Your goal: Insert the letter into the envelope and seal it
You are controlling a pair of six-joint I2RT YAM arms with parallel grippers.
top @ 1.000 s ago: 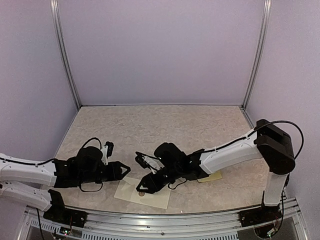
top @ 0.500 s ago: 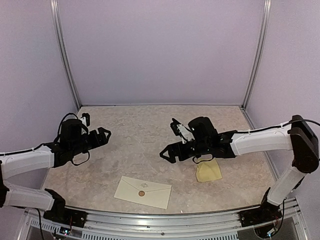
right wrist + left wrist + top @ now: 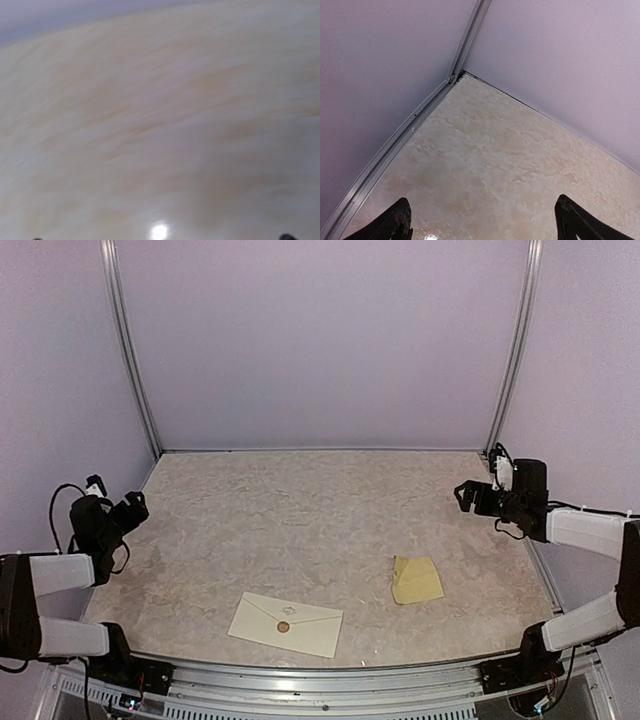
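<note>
both grippers wide open and empty, envelope flat on the table

the small yellow sheet (image 3: 416,580) lies on the marbled table (image 3: 300,500), and everything here is placed from it. the envelope (image 3: 312,630) lies flat to the left of the sheet and a little nearer the arm bases. it does not touch the sheet, and bare table shows between the two. its pointed flap is folded down, and a round brown seal (image 3: 283,626) sits at the flap's tip, about mid-envelope. nothing touches the envelope.

the left gripper (image 3: 133,508) is far to the left of the sheet, well beyond the envelope, and farther back than the sheet. in the left wrist view its two black fingertips (image 3: 400,220) show at the bottom corners, spread wide. only bare table lies between them, with a metal corner post (image 3: 467,40) and the walls beyond. these jaws stand fully apart and hold nothing.

the right gripper (image 3: 468,496) is to the right of the sheet and farther back, well apart from it. the right wrist view is blurred and shows streaked table surface. only the very ends of the fingers (image 3: 286,237) show, at the bottom left and bottom right edges. they stand wide apart with nothing between them, so these jaws are also open and empty.

the two grippers flank the sheet, and neither is near it or the envelope.
</note>
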